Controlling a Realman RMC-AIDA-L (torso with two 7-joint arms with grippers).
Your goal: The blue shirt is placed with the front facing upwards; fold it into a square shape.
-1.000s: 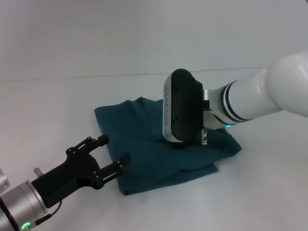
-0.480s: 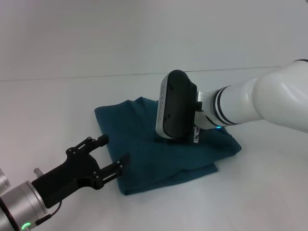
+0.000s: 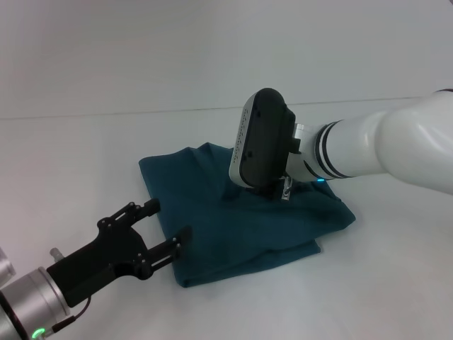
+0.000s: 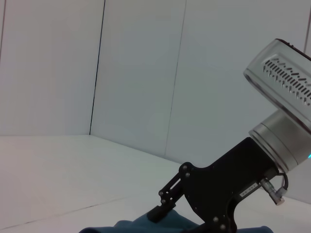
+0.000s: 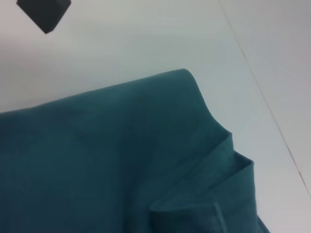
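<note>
Hiding its own fingers, the right gripper (image 3: 256, 191) hovers over the folded blue shirt (image 3: 212, 227); grip unreadable. Left gripper (image 3: 168, 225) gapes wide beside it.

Head view: looked forward and down from above the white table (image 3: 85, 156), taking in both arms and the whole folded blue shirt (image 3: 212, 227) at middling range.
Left wrist view: sat low near the tabletop, faced across it toward the right gripper (image 4: 163, 209) and the wall behind.
Right wrist view: looked steeply down, very close on the shirt's cloth (image 5: 107, 160).
Shared: the shirt appeared in all three views.
</note>
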